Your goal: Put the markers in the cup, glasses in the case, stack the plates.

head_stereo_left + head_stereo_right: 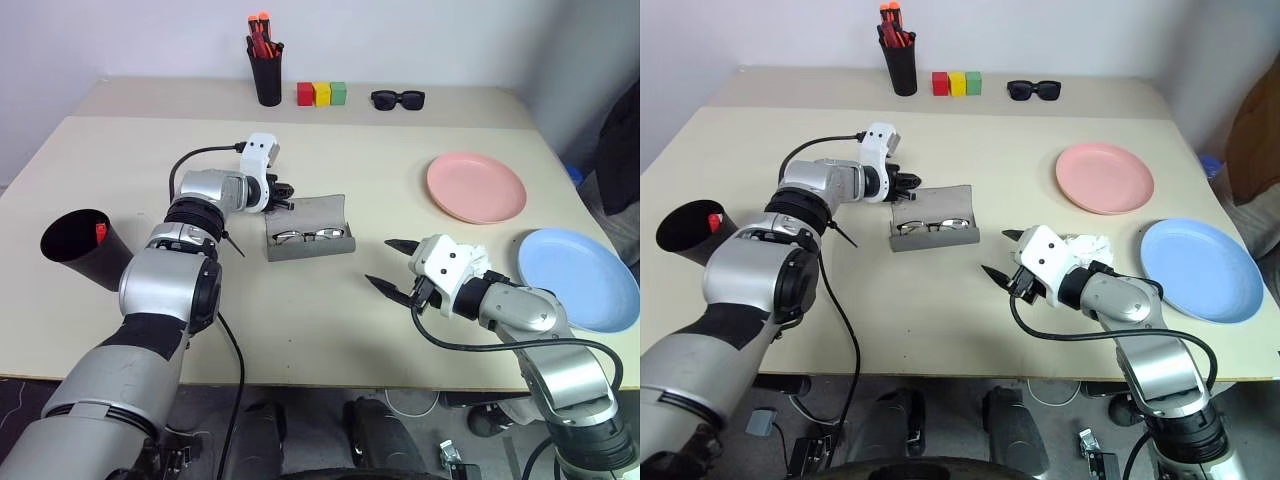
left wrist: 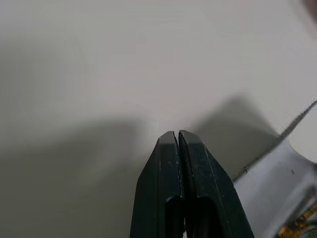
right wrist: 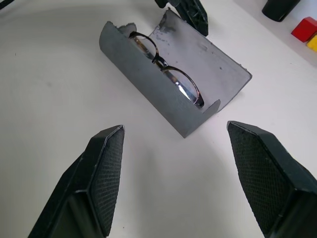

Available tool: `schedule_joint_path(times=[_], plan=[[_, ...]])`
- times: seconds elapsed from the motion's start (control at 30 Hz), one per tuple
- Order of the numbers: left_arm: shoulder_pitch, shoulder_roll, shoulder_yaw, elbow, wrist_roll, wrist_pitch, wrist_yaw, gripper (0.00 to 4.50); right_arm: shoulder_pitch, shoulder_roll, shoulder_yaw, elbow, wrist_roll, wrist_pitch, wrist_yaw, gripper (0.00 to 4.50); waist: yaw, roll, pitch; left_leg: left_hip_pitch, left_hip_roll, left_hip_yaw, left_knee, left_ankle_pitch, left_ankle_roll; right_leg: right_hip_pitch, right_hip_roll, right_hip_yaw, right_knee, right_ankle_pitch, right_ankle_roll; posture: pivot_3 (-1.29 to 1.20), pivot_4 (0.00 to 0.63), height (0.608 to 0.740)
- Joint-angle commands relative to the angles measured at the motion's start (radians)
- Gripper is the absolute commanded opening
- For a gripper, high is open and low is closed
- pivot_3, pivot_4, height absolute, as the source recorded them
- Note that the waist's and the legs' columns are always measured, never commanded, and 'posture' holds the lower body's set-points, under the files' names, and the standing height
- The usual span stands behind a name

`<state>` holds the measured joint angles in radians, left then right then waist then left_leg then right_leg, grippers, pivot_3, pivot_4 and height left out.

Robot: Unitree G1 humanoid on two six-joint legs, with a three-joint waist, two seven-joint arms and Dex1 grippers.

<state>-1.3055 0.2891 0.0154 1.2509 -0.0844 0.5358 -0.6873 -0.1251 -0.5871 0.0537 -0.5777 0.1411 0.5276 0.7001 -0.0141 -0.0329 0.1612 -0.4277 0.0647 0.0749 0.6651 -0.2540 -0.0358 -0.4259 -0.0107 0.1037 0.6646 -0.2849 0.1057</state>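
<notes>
Centre frame, the left tool (image 1: 288,196), fingers together, sits at the open case's (image 1: 312,232) flap; right tool (image 1: 393,268), fingers apart, waits lower right.

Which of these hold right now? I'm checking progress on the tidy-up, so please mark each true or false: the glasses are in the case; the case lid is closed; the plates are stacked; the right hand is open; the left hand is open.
1. The glasses lie in the case. True.
2. The case lid is closed. False: the flap stands open, with the glasses in plain sight.
3. The pink plate sits on the blue plate. False: they lie apart, side by side on the table.
4. The right hand is open and empty. True.
5. The left hand is open. False: its fingers are pressed shut, beside the case's open flap.
</notes>
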Motion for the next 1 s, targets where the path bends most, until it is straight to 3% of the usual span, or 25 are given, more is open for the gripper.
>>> schedule_joint_path(times=[0.03, 0.23, 0.43, 0.6, 0.8, 1.0], plan=[[0.008, 0.026, -0.033, -0.065, 0.029, -0.013, -0.103, 0.04, -0.006, -0.006, -0.027, 0.002, 0.01, -0.029, -0.011, 3.37, 0.0, 0.0, 0.0, 0.0, 0.0, 0.0, 0.0, 0.0, 0.0, 0.0, 0.0, 0.0, 0.0, 0.0, 0.0, 0.0, 0.15, 0.725], [0.134, 0.076, -0.101, -0.297, 0.043, 0.02, -0.266, 0.04, -0.016, -0.009, -0.02, 0.025, 0.01, -0.046, -0.014, 3.37, -0.002, 0.0, 0.0, 0.0, 0.0, 0.0, 0.0, 0.0, 0.0, 0.0, 0.0, 0.0, 0.001, 0.0, 0.0, 0.0, 0.15, 0.725], [0.384, 0.151, -0.177, -0.757, 0.027, 0.098, -0.339, 0.04, -0.042, -0.005, -0.011, 0.061, 0.007, -0.058, -0.016, 3.37, -0.004, 0.001, -0.001, 0.001, 0.001, 0.0, 0.0, 0.0, 0.0, 0.0, 0.0, 0.0, 0.001, 0.0, 0.0, 0.0, 0.15, 0.725], [0.56, 0.216, -0.219, -1.016, 0.03, 0.028, -0.361, 0.04, -0.092, -0.002, -0.004, 0.121, -0.006, -0.033, -0.036, 3.37, 0.001, 0.001, -0.001, 0.001, 0.001, 0.0, 0.001, 0.0, 0.0, 0.0, 0.0, 0.001, 0.002, 0.0, 0.0, 0.0, 0.15, 0.725], [0.666, 0.198, -0.146, -1.144, 0.006, -0.212, -0.261, 0.04, -0.19, -0.01, 0.011, 0.235, -0.077, 0.019, -0.109, 3.37, 0.003, 0.001, -0.001, 0.001, 0.001, 0.001, 0.002, 0.0, 0.0, 0.001, -0.001, 0.001, 0.002, 0.0, 0.0, 0.0, 0.15, 0.725], [0.818, 0.13, -0.027, -1.335, -0.104, -0.311, -0.165, 0.04, -0.398, -0.007, 0.038, 0.541, -0.243, 0.03, -0.274, 3.37, -0.005, 0.002, -0.001, 0.002, 0.001, 0.002, 0.002, 0.0, 0.0, 0.0, -0.001, 0.001, 0.003, 0.0, 0.0, 0.0, 0.15, 0.725]])
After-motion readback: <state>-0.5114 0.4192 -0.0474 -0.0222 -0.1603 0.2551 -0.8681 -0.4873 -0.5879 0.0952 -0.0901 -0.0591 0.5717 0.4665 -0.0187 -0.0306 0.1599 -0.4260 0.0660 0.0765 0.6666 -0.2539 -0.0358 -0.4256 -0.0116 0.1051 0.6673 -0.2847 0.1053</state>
